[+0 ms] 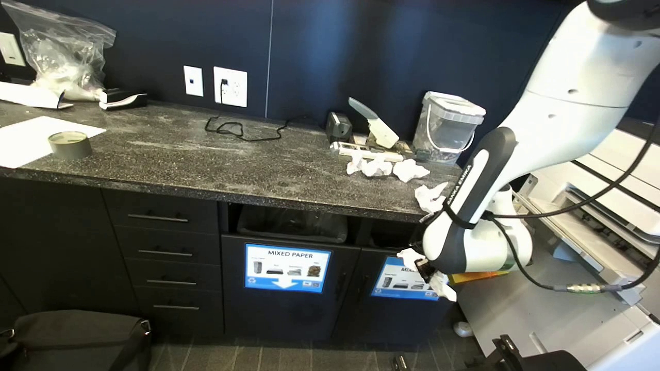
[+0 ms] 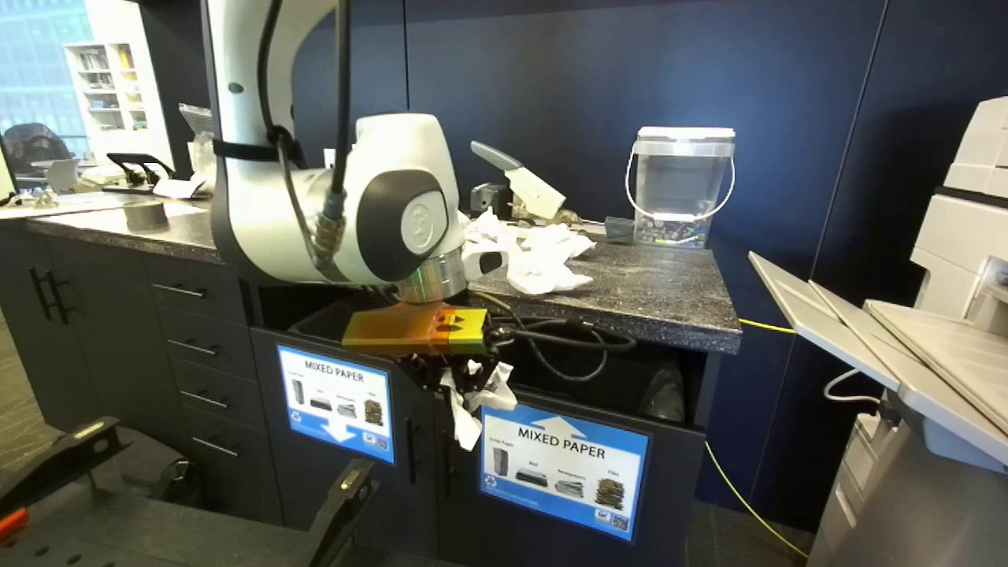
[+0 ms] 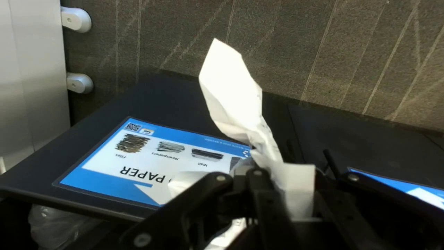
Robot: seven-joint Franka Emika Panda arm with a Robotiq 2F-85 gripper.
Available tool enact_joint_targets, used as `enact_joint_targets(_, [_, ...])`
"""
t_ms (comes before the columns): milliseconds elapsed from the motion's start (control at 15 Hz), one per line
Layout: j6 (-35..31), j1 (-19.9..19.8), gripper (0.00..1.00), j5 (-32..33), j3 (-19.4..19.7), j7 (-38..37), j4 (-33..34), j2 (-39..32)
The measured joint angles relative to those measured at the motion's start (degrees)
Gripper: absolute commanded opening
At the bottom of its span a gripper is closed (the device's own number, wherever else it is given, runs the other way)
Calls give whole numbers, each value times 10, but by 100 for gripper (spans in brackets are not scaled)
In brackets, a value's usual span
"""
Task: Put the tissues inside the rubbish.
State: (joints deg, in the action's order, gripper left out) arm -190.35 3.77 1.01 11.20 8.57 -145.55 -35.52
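My gripper (image 2: 461,379) is shut on a crumpled white tissue (image 2: 466,429), whose ends stick out on both sides. In the wrist view the tissue (image 3: 236,93) rises from between the dark fingers (image 3: 282,180). It also shows below the arm in an exterior view (image 1: 443,288). The gripper is in front of the cabinet, below the counter's edge, near the MIXED PAPER doors. More white tissues (image 1: 376,166) lie on the counter; one (image 1: 430,197) is near its front edge. The rubbish bins sit behind openings under the counter; one bin's rim (image 1: 294,237) shows, and a clear liner (image 3: 59,225) shows in the wrist view.
The dark counter (image 1: 196,170) overhangs the bin openings. A stapler-like tool (image 1: 379,126) and a clear lidded bucket (image 1: 447,129) stand behind the tissues. A printer (image 2: 945,331) is beside the counter. A tape roll (image 1: 69,145) and paper lie at the far end.
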Motion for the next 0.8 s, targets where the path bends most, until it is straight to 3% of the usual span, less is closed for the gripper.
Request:
enact_joint_targets(400, [-17, 29, 12, -66, 15, -79, 117, -100])
enact_joint_targets(800, [-143, 7, 12, -101, -5, -136, 156, -140])
